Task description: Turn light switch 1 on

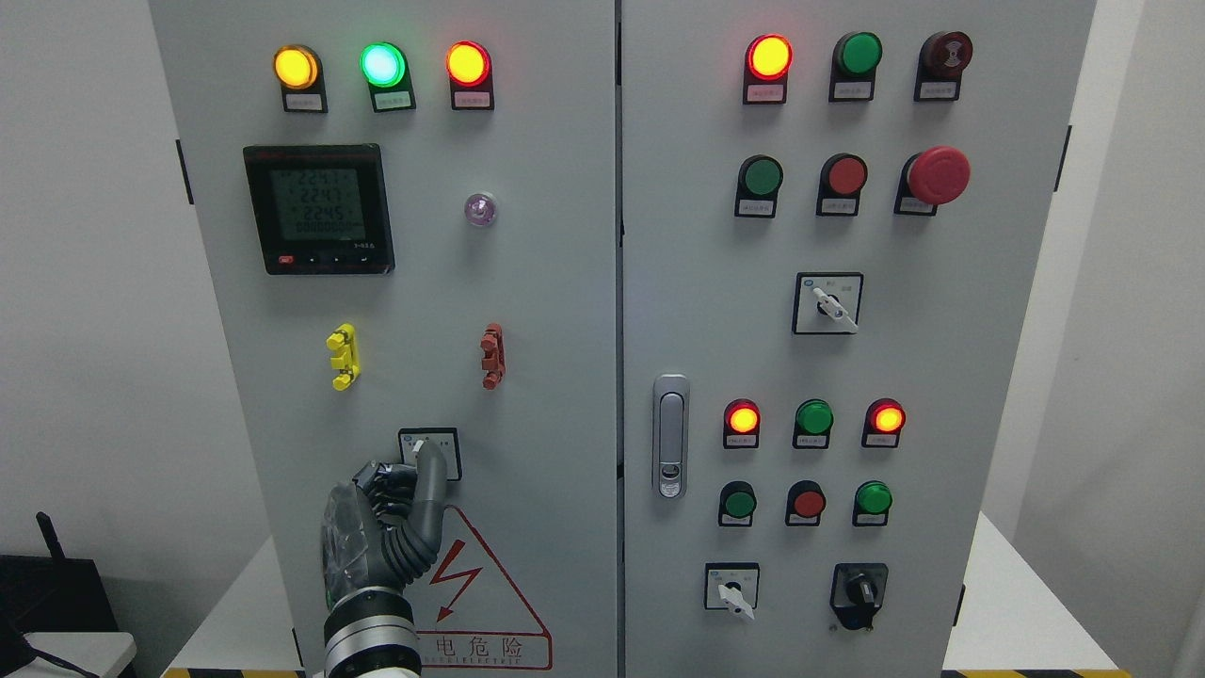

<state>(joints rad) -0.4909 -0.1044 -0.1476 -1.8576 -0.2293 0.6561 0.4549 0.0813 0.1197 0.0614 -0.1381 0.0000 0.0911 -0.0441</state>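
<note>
**Finger on the switch at the lower left door**

We have our left hand (381,527) raised against the cabinet's left door (546,311), with one finger (431,471) stretched up and its tip lying on the small square switch (442,452) near that door's lower edge. The other fingers are curled in against the palm and grip nothing. The switch knob itself is mostly hidden behind the fingertip, so we cannot tell which way it points.

To do this step well, we judge that the fingertip should stay on the knob and push sideways in one steady turn, with the wrist kept low so the finger does not slide off onto the switch's plate.

Just below the switch sits the red warning triangle (480,603), flat on the door and no obstacle. Higher up, the yellow clip (343,357) and the red clip (492,356) stick out from the door, well apart from the hand. The meter (318,209) and the three lamps (381,64) lie toward the door's top edge. The handle (669,436) on the right door is near but clear. Open door surface lies left and right of the switch, leaving room to swing. Our right hand does not show.
</note>
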